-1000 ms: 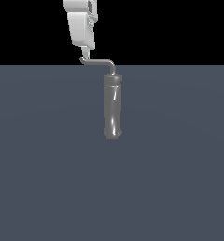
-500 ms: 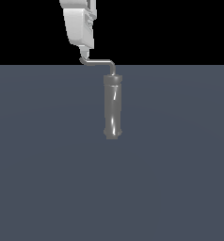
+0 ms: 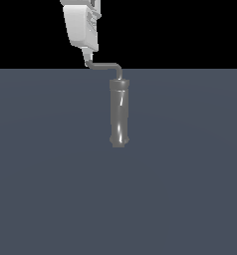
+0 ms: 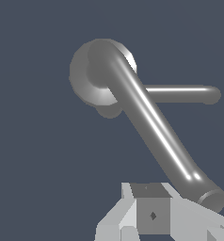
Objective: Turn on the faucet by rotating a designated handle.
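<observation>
The faucet (image 3: 118,112) is a glossy dark-grey cylinder standing on the grey floor; in the wrist view I see it end-on (image 4: 85,82). The handle (image 3: 104,65) is a thin bent rod running from the cylinder's top toward the exterior view's left; it also shows in the wrist view (image 4: 156,136). My white gripper (image 3: 86,60) hangs from above with its fingers together, right at the handle's hooked tip. In the wrist view the gripper (image 4: 152,215) sits beside the tip, and the rod is not between the fingers.
A flat dark-grey floor (image 3: 51,189) spreads around the faucet. A second thin rod (image 4: 184,94) sticks out sideways from the cylinder in the wrist view.
My gripper has shifted slightly toward the exterior view's left and tilted a little. The handle and the faucet look unmoved.
</observation>
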Controlling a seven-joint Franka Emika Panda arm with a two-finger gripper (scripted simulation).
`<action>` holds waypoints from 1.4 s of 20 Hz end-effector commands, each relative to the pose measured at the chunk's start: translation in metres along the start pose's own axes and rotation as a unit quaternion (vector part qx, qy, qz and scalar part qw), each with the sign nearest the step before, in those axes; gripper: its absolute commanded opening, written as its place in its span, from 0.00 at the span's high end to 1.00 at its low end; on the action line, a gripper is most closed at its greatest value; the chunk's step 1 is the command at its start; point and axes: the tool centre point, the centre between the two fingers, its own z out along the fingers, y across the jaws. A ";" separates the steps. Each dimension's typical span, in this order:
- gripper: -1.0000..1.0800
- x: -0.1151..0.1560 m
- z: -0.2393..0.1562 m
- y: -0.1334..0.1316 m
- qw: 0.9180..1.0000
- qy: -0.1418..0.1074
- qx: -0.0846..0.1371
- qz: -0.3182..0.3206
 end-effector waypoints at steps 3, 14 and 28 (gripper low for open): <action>1.00 0.011 0.000 0.012 1.000 0.001 -0.002 0.002; 1.00 0.034 0.000 0.042 1.000 0.000 -0.003 0.001; 1.00 0.076 -0.001 0.061 1.000 0.000 -0.003 -0.002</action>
